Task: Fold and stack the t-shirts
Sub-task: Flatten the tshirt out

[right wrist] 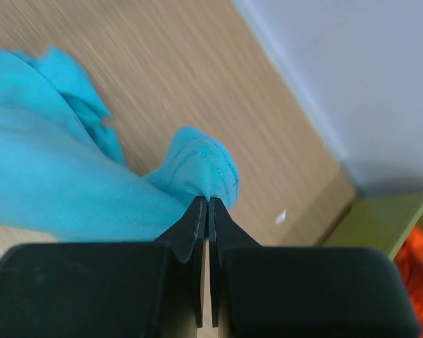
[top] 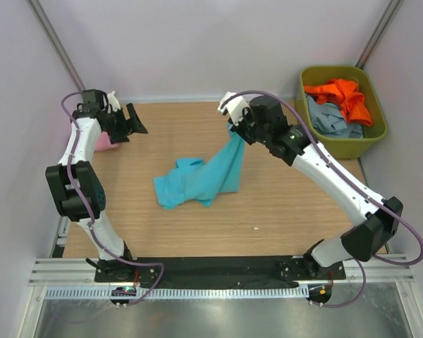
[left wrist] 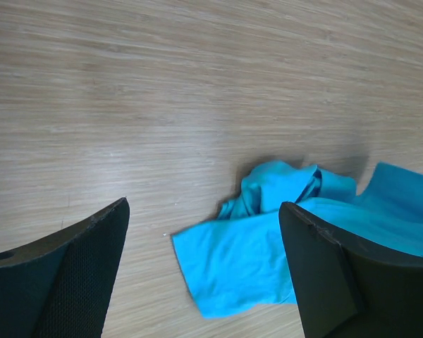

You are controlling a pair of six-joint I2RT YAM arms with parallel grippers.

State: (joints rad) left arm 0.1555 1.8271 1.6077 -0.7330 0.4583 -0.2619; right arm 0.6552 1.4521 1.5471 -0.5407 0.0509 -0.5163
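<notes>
A turquoise t-shirt [top: 201, 179] lies crumpled mid-table, one end pulled up toward the back. My right gripper [top: 234, 131] is shut on that raised end; the right wrist view shows a stitched hem of the turquoise t-shirt [right wrist: 197, 169] pinched at the right gripper [right wrist: 208, 202]. My left gripper [top: 135, 121] hovers open at the back left, apart from the cloth, and its wrist view shows the turquoise t-shirt [left wrist: 254, 253] lying beyond the left gripper [left wrist: 204, 211], nothing between its fingers. A pink t-shirt [top: 106, 144] peeks out behind the left arm. Orange [top: 345, 95] and grey-blue [top: 331, 120] t-shirts lie in the bin.
The olive-green bin [top: 377, 130] stands at the back right, on the wooden tabletop [top: 268, 211]. Pale walls enclose the back and both sides. A small white speck [top: 255, 228] lies on the wood near the front.
</notes>
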